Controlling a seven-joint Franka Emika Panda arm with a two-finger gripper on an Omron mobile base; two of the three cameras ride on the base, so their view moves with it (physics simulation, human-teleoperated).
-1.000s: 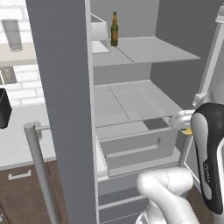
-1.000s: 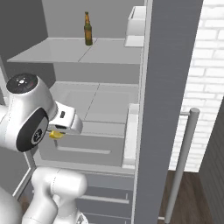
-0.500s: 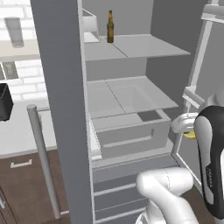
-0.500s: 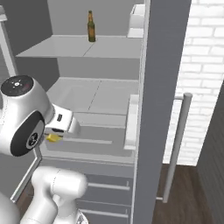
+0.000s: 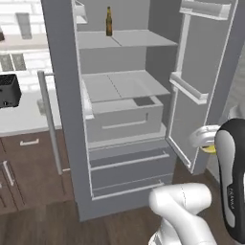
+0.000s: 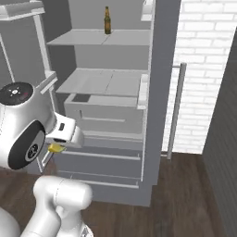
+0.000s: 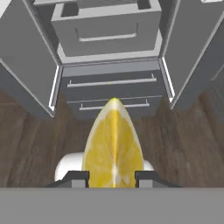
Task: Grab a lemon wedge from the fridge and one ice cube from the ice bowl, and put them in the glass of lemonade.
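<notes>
Hanging low before the open fridge [image 5: 124,124], jaws of gripper [image 7: 112,177] clenched on lemon wedge [image 7: 113,146]. Drawn farther back from the shelves than a second earlier.

No text, label, brand or number can be read anywhere. The brown bottle [image 5: 109,21] on the fridge's [image 5: 125,127] top shelf shows no legible label, and a small dark marking on the side of the robot's own arm at the right of the left base view is too blurred to make out
</notes>
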